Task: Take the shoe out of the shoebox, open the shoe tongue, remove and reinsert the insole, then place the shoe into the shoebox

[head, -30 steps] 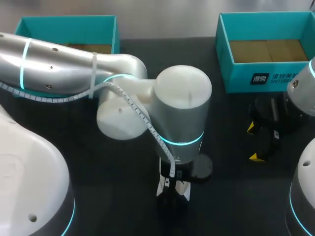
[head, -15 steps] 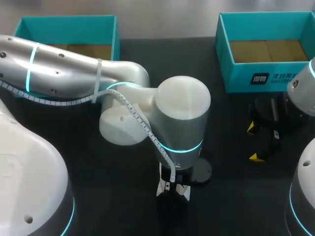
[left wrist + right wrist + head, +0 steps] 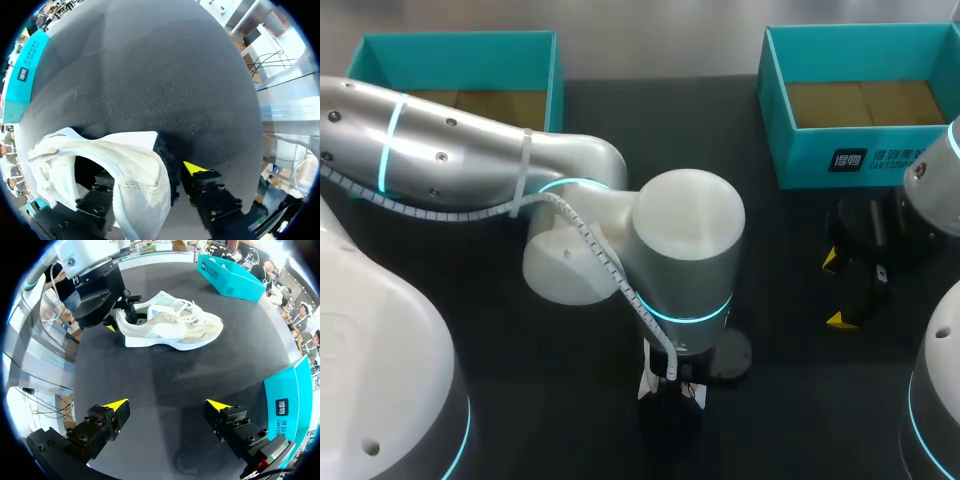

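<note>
A white and beige sneaker (image 3: 175, 327) sits upright on the black table, outside the boxes. My left arm (image 3: 685, 250) reaches past the middle and hides most of the shoe in the head view, where only a bit of the heel (image 3: 672, 388) shows. My left gripper (image 3: 160, 172) straddles the heel wall (image 3: 140, 170), one finger inside the shoe and one yellow tip (image 3: 195, 167) against the black heel outside, shut on it. My right gripper (image 3: 167, 407) hangs open and holds nothing, well short of the shoe, also seen at the table's right (image 3: 835, 290).
Two teal shoeboxes stand at the back: one at the right (image 3: 800, 150), one at the left (image 3: 450, 45). Both show bare brown floors. Bare black table lies between my right gripper and the shoe.
My left arm's wrist has come down slightly, over the shoe's heel. The right arm has not moved.
</note>
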